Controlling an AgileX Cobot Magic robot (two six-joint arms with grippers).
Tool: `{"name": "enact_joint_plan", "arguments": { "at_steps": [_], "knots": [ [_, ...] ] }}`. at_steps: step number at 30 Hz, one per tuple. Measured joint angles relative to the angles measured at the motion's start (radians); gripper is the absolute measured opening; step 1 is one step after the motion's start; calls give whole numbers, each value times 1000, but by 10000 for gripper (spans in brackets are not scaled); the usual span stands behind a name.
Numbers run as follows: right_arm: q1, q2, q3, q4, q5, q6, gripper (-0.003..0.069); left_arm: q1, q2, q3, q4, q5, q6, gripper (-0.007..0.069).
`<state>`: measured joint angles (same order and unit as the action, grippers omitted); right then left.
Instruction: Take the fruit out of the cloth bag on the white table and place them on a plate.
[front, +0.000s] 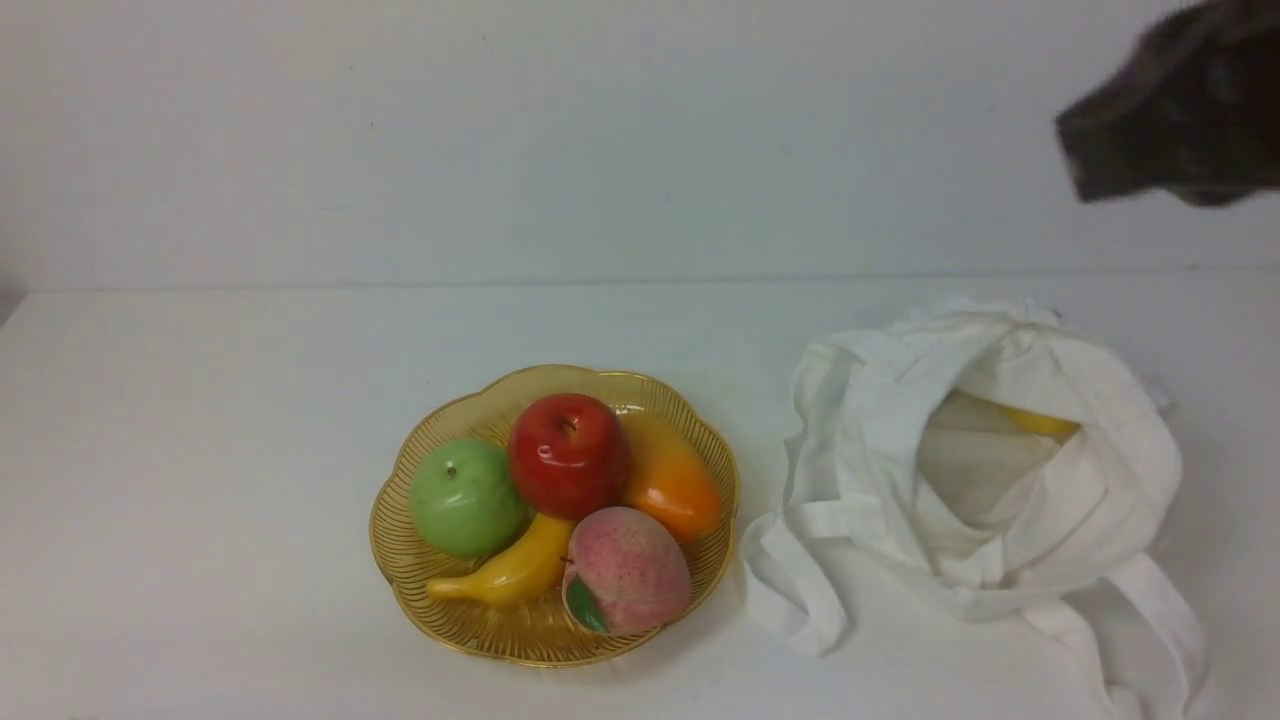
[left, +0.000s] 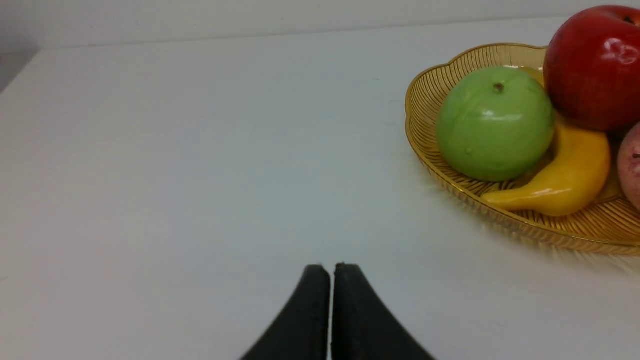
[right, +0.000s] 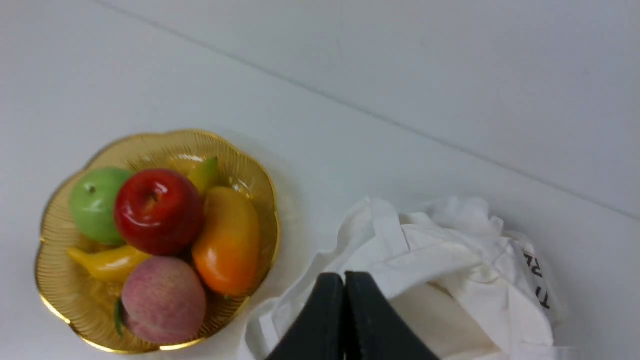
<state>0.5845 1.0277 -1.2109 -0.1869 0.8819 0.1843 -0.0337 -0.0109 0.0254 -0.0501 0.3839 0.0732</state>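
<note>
Currently left gripper (left: 330, 267) and right gripper (right: 344, 276) are pinched together, empty; the right, upper right of frame, overlooks cloth bag (front: 860, 470) holding yellow fruit (front: 1040, 422).

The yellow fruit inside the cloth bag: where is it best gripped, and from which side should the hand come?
Probably grip the yellow fruit at its exposed end, coming from above through the upward-facing mouth of the cloth bag. Only that end shows; fabric hides the rest.
</note>
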Motion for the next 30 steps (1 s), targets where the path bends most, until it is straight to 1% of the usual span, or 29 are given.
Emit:
{"name": "enact_joint_plan", "arguments": {
  "at_steps": [1,4,6,8,9,10,11,13,16,19,27,28,29,30],
  "knots": [
    [0,-31,38,1,-18,2,-14,0,0,0,0,0,0,-8],
    [0,-191,248,2,-238,27,-14,0,0,0,0,0,0,-8],
    [0,-323,412,7,-416,45,-14,0,0,0,0,0,0,-8],
    [0,-467,561,9,-529,65,-14,0,0,0,0,0,0,-8],
    [0,-522,610,-2,-555,67,-15,0,0,0,0,0,0,-8],
    [0,-522,610,-4,-559,67,-15,0,0,0,0,0,0,-8],
    [0,-594,667,-12,-580,72,-15,0,0,0,0,0,0,-8],
    [0,-641,696,-5,-589,83,-15,0,0,0,0,0,0,-8],
    [0,-777,753,34,-598,100,-15,0,0,0,0,0,0,-8],
    [0,-863,770,43,-601,98,-15,0,0,0,0,0,0,-8],
    [-5,-911,784,43,-562,77,-15,0,0,0,0,0,0,-8],
    [-43,-923,814,43,-564,74,-15,0,0,0,0,0,0,-8],
    [-43,-925,819,43,-564,74,-15,0,0,0,0,0,0,-8],
    [-118,-935,862,43,-582,74,-15,0,0,0,0,0,0,-8]
  ]
}}
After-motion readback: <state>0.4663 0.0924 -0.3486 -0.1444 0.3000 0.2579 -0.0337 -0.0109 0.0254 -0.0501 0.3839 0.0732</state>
